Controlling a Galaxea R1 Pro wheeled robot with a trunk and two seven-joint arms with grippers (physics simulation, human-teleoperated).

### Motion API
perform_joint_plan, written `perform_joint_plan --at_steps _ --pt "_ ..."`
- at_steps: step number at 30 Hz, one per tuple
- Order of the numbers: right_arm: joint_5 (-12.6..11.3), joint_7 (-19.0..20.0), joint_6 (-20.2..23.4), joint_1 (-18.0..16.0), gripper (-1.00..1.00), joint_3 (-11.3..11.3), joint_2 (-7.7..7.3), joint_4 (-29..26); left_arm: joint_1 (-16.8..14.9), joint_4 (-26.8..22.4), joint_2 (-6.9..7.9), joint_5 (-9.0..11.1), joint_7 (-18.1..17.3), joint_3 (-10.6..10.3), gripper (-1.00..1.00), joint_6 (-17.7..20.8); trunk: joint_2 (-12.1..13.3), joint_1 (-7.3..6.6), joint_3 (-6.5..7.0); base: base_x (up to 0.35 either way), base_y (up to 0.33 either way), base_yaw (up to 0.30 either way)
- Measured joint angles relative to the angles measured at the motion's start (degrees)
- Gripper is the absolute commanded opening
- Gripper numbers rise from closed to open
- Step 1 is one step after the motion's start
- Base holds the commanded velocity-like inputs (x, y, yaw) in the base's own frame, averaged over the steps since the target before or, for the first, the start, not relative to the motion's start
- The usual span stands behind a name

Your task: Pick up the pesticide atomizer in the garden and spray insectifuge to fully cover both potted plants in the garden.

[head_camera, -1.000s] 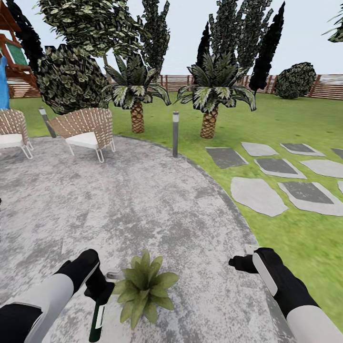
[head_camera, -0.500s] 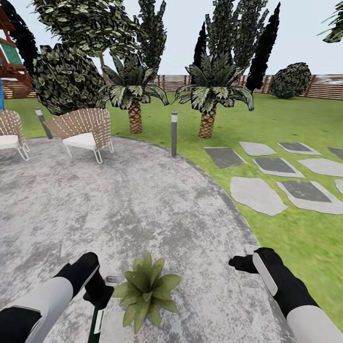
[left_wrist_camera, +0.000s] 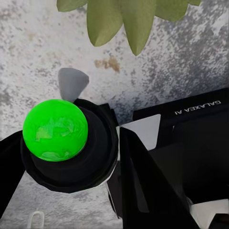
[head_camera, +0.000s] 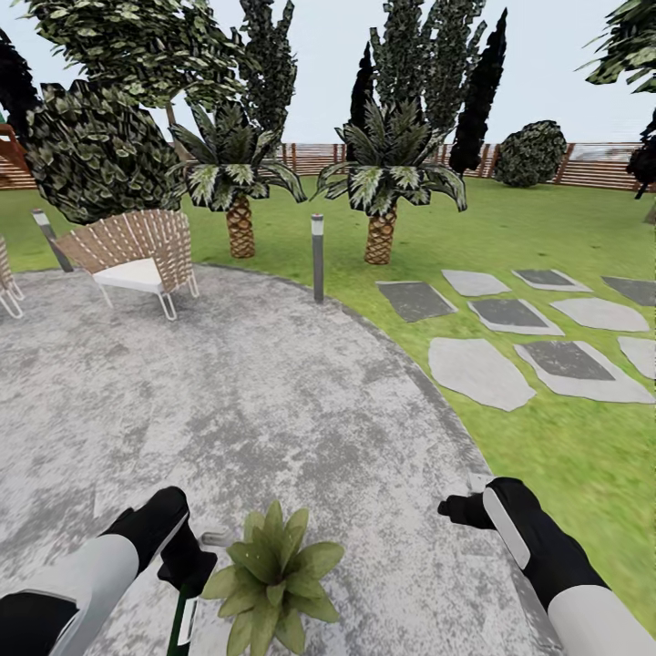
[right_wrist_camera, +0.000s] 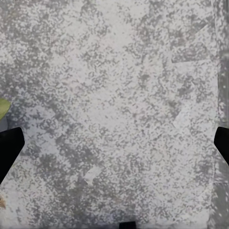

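We see the pesticide atomizer [head_camera: 187, 618] as a slim dark green bottle with a white label, hanging below the left gripper [head_camera: 189, 567] at 7 o'clock in the head view. The left gripper is clamped on the bottle's black top. In the left wrist view, the atomizer [left_wrist_camera: 67, 143] appears end-on: a bright green ball sits in a round black collar between the black fingers [left_wrist_camera: 143, 181], a detail the head view does not give.

One potted plant [head_camera: 271, 574], a rosette of pointed green leaves, stands on the grey mottled patio [head_camera: 255, 401] just beside the left gripper, at 6 o'clock. Its pot is hidden under the leaves. The left wrist view shows its leaf tips [left_wrist_camera: 126, 19] close ahead.

The right gripper [head_camera: 460, 506] hovers at 5 o'clock. The right wrist view shows its fingertips [right_wrist_camera: 9, 145] spread wide over bare stone, holding nothing.

At 11 o'clock stand a wicker chair [head_camera: 132, 260] and a bollard lamp [head_camera: 317, 257].
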Motion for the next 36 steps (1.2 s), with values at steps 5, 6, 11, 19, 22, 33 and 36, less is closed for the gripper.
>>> perform_joint_plan --at_steps 5,6,11,19,22,33,36 --pt "0.0 0.0 0.0 0.0 1.0 0.0 0.0 0.0 0.1 0.0 -0.03 0.0 0.0 0.0 -1.0 0.0 0.0 0.0 0.0 0.006 0.003 -0.006" --pt "0.0 0.0 0.0 0.0 1.0 0.0 0.0 0.0 0.3 0.1 -0.04 0.0 0.0 0.0 -1.0 0.0 0.0 0.0 -0.01 0.0 0.0 0.0" --pt "0.0 0.1 0.0 0.0 1.0 0.0 0.0 0.0 2.9 0.1 -0.06 0.0 0.0 0.0 -1.0 0.0 0.0 0.0 -0.26 0.0 0.0 0.0" --pt "0.0 0.0 0.0 0.0 1.0 -0.1 0.0 0.1 7.4 0.1 -0.06 0.0 0.0 0.0 -1.0 -0.1 0.0 0.0 -0.45 0.0 0.0 0.0" --pt "0.0 0.0 0.0 0.0 1.0 -0.1 0.0 0.1 7.6 0.1 -0.06 0.0 0.0 0.0 -1.0 -0.1 0.0 0.0 -0.45 0.0 0.0 0.0" --pt "0.0 0.1 0.0 0.0 1.0 -0.2 -0.08 0.0 7.9 0.1 -0.06 0.0 0.1 -0.1 -1.0 -0.1 0.0 0.0 -1.11 0.0 0.0 0.0" --pt "0.0 0.0 0.0 0.0 1.0 -0.3 -0.09 0.0 7.9 0.1 -0.06 0.0 0.1 -0.1 -1.0 -0.1 0.0 0.0 -1.16 0.0 0.0 0.0"
